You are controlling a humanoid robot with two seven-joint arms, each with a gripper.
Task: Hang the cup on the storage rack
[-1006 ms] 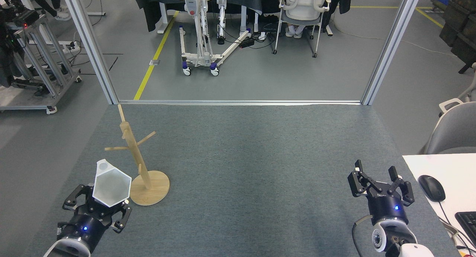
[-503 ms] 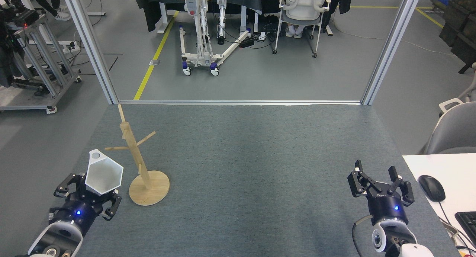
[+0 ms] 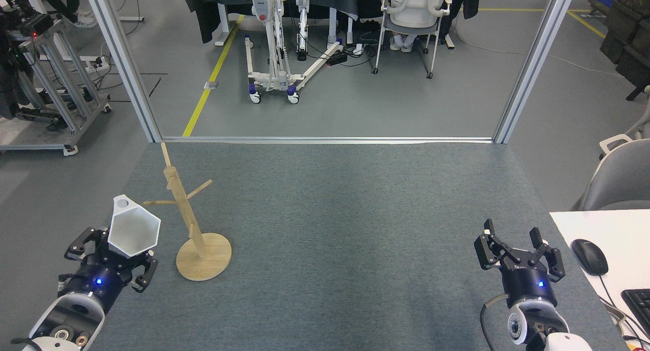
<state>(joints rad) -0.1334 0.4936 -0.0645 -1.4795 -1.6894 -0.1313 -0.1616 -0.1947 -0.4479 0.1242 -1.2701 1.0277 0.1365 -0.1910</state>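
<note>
Closest to me, low on the left, my left gripper (image 3: 109, 262) has its black fingers wrapped round the bottom of the white mug with flat sides and a six-cornered rim (image 3: 133, 232). It pinches the mug from below, so the open top faces up and toward me. The mug's loop handle (image 3: 121, 203) sticks out at the far side, away from the fingers. I think it is held this way so the handle stays free to slip over a peg.

Low on the right, my right gripper (image 3: 518, 249) has its fingers spread wide with nothing in them. It is well apart from the mug and has no job right now, so it waits out of the way.

A bit farther off, just right of the mug, stands the light wooden mug tree with a thin post, slanted pegs and a round flat foot (image 3: 189, 216). It stands on the grey carpet table top (image 3: 345, 224). The mug is near the tree but I see a gap between them. One peg (image 3: 156, 203) points left toward the mug's handle. That looks like the easiest peg to reach. The cup is not hung yet.
</note>
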